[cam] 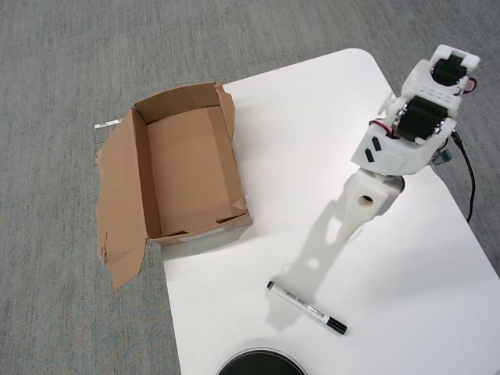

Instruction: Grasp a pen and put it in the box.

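1. A grey carpet (pixel 70 62) is seen around and under everything, filling the left and top of the overhead view.
2. A white table (pixel 312 133) with a rounded far corner takes up the right side; a broad bare stretch is left between box and arm.
3. The cardboard box (pixel 168 226) is set at the table's left edge, partly overhanging it, open and empty, with its torn flap spread over the carpet.
4. The white arm (pixel 414 125) is placed near the table's right edge and reaches down-left.
5. The gripper (pixel 301 269) is pointed toward the pen; how far it is parted cannot be told from above.
6. A black round object (pixel 262 365) is cut by the bottom edge.
7. The pen (pixel 307 308) is laid on bare table just below the gripper tip, near the front edge, well apart from the box.
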Motion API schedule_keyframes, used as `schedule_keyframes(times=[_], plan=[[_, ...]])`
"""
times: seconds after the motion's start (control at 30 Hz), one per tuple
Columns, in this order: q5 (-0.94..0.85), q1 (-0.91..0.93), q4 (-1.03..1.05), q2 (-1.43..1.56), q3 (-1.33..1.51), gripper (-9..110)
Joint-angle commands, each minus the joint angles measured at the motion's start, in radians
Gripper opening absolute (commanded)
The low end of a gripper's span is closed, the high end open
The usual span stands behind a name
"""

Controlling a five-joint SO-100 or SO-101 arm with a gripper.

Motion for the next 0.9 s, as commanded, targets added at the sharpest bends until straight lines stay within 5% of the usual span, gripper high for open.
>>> schedule_keyframes(times=[0.0,0.87], plan=[[-0.007,-0.042,-0.008,-0.118,-0.120,1],[-0.004,-0.081,-0.207,-0.390,-0.191,1]])
